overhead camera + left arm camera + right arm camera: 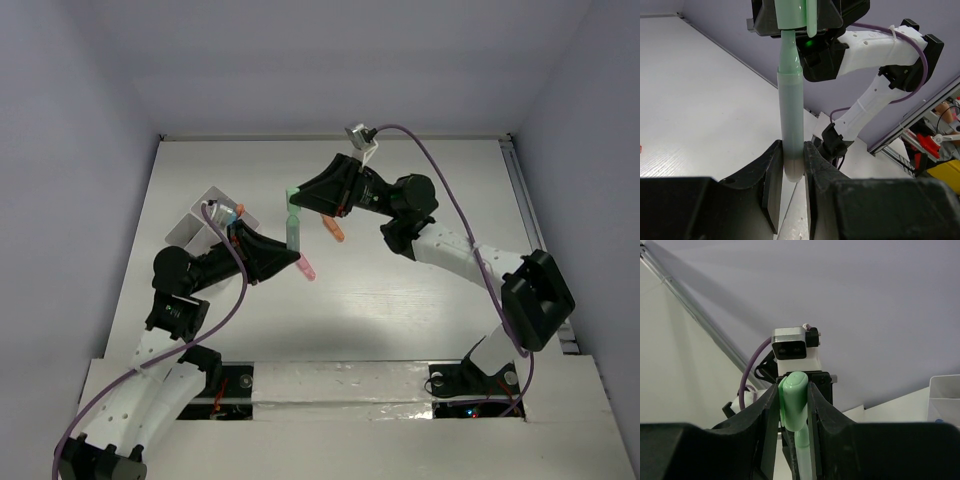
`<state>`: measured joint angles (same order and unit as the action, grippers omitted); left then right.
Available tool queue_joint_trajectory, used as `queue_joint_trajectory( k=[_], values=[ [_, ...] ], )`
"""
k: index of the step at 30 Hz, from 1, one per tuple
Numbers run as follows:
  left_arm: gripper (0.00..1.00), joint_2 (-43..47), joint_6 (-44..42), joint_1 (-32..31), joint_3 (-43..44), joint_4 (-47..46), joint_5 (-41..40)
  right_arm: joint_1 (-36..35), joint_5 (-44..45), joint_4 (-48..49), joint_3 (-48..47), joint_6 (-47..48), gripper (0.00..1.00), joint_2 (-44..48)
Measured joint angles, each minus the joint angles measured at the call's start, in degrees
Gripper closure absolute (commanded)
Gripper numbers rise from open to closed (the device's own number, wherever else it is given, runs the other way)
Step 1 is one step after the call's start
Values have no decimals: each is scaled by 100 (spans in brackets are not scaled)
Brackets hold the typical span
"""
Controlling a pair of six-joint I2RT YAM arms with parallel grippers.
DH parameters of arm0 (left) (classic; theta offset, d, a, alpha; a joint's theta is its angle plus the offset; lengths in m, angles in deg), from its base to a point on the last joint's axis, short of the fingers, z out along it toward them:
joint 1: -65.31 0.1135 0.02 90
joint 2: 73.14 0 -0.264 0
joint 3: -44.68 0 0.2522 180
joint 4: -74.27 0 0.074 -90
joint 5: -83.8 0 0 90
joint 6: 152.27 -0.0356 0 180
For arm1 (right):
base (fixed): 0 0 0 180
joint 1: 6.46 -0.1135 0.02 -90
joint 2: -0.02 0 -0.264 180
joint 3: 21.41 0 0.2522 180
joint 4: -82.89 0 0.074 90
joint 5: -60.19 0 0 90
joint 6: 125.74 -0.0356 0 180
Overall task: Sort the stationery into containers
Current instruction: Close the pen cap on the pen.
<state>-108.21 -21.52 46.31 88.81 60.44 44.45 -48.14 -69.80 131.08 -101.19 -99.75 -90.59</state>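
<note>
A green marker (295, 232) is held in the air between both grippers, over the middle of the table. My left gripper (288, 252) is shut on the lower end of its pale barrel (790, 115). My right gripper (303, 194) is shut on its bright green cap (794, 401). A narrower green neck (789, 54) shows between cap and barrel. A pink marker (306, 270) and an orange marker (335, 230) lie on the table below. The white containers (197, 222) stand at the left, behind the left arm. One container's corner also shows in the right wrist view (944, 399).
A small blue and orange item (238, 212) shows by the containers' right edge. The table's back wall is far behind the grippers. A rail (518, 190) runs along the table's right edge.
</note>
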Motion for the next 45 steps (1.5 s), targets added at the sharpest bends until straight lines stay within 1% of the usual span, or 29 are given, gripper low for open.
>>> queue_joint_trajectory(
  k=[8,17,28,32,36,40,45],
  values=[
    [100,-7,-2,0,17,31,-76,-26,-166,374,0,-289,100,-315],
    [100,4,0,0,116,42,-170,-83,-245,1163,0,-767,100,-588],
    [100,13,55,-2,280,-144,-164,-170,-136,1526,-173,-1110,100,-713],
    [100,15,-129,-7,470,31,-160,-219,-39,1637,-236,-1318,100,-728],
    [100,11,-428,-15,734,466,-168,-269,44,1687,-306,-1528,100,-767],
    [100,-4,-625,-33,903,756,-210,-341,153,1709,-321,-1480,100,-767],
    [100,-7,-632,-44,909,758,-315,-442,428,1718,-219,-1189,100,-719]
  ],
)
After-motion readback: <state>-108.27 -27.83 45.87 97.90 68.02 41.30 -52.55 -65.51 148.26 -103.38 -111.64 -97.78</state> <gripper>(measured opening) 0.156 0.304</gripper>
